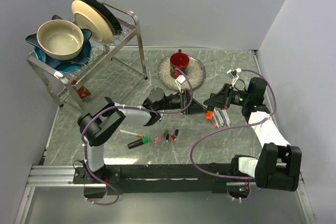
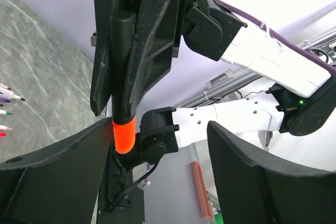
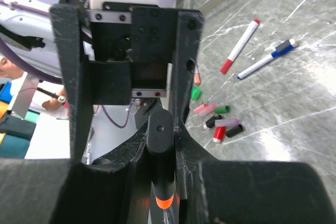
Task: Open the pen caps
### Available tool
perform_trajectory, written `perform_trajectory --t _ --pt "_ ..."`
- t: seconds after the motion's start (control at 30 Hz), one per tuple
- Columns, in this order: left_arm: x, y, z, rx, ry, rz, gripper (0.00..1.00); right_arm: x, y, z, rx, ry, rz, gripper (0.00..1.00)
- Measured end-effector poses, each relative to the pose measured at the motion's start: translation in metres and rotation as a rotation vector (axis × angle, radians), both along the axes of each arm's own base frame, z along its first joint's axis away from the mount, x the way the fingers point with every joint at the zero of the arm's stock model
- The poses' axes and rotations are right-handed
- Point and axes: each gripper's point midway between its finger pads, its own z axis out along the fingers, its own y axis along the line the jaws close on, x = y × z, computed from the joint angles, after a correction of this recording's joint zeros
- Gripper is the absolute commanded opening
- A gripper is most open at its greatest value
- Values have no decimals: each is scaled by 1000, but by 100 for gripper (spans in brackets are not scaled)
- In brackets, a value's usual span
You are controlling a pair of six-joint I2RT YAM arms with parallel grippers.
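Left gripper (image 2: 160, 129), nearest your lens: fingers spread wide and gripping nothing, with the orange cap (image 2: 124, 135) standing between them, close by the finger at the left of the wrist view (contact cannot be told) and apart from the other, probably set for a fresh bite. Right gripper (image 3: 163, 145): pinched on the black marker (image 2: 123, 61), holding it in the air on the arm-base side of the red mug (image 1: 179, 64) and to its right. The capped end is offered to the left arm so you have a body to pull against, and the cap looks not yet off. Loose caps (image 1: 169, 135): scattered on the table, also on the mug's arm-base side, well apart from both grippers.
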Motion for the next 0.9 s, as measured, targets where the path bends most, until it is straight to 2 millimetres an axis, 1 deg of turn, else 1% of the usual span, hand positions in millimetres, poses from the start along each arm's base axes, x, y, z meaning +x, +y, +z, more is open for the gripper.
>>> perform_trajectory --t 0.13,0.23,0.33,0.43,0.47,0.53,0.57,0.63,0.67,0.73,0.77,0.9 --pt "-5 -6 -3 6 7 -20 76 -2 0 2 6 1 11 0" --pt "-9 -9 -6 15 13 -30 73 -3 1 2 10 -1 21 0" --pt "-12 -12 -10 27 21 -38 70 -3 1 2 10 -1 21 0" --pt "-14 -21 -11 37 27 -47 65 -3 1 2 11 2 20 0" --pt "-15 -24 -11 41 27 -48 60 -3 1 2 11 3 20 0" --pt "-16 -30 -13 47 25 -48 54 -4 1 3 14 13 20 0" --pt "-16 -32 -15 55 30 -46 47 -4 1 3 15 16 19 0" --pt "-15 -33 -17 62 36 -38 41 -4 1 3 17 25 19 0" --pt "-14 -33 -18 68 38 -33 30 -4 1 4 17 25 18 0" --pt "-13 -34 -22 82 47 -24 14 -5 1 5 20 30 19 0" --pt "-12 -34 -24 85 42 -21 1 -5 1 5 20 32 16 0" --pt "-12 -35 -22 71 34 -29 1 -4 -2 7 27 51 4 0"
